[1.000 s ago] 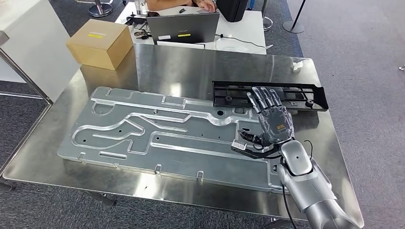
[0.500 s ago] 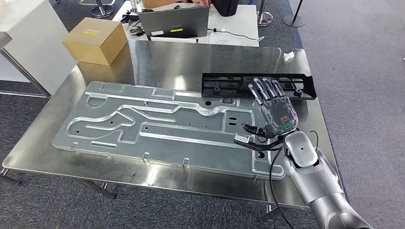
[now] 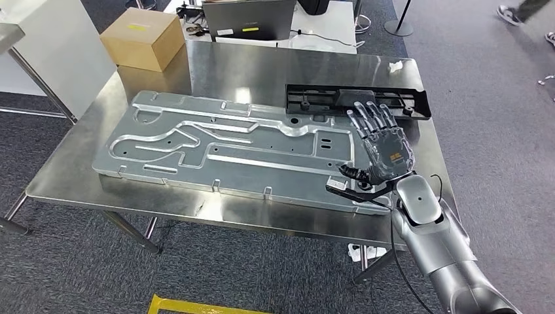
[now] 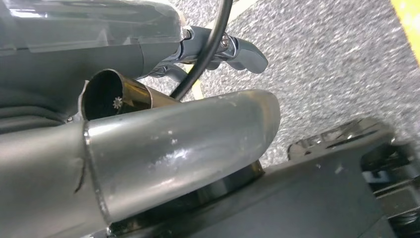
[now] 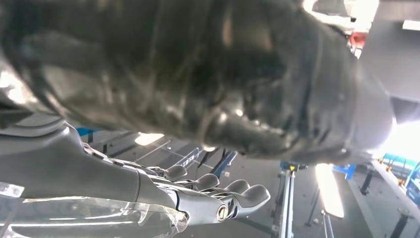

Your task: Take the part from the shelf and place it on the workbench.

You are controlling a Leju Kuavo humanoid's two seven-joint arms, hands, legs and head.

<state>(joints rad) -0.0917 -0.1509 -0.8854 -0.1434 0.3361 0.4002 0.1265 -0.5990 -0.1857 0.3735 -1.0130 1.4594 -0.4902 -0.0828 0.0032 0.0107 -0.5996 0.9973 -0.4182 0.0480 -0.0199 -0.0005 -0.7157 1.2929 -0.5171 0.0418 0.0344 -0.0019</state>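
The steel workbench (image 3: 275,72) is mostly covered: a large aluminium plate (image 3: 222,150) spans the middle of the frame, and a black plastic part (image 3: 357,101) lies just beyond it at upper right. A cardboard box (image 3: 143,38) blocks the upper left corner. Bare steel stays free in the upper centre, between box and black part, and in narrow strips along the lower edge and the right edge.
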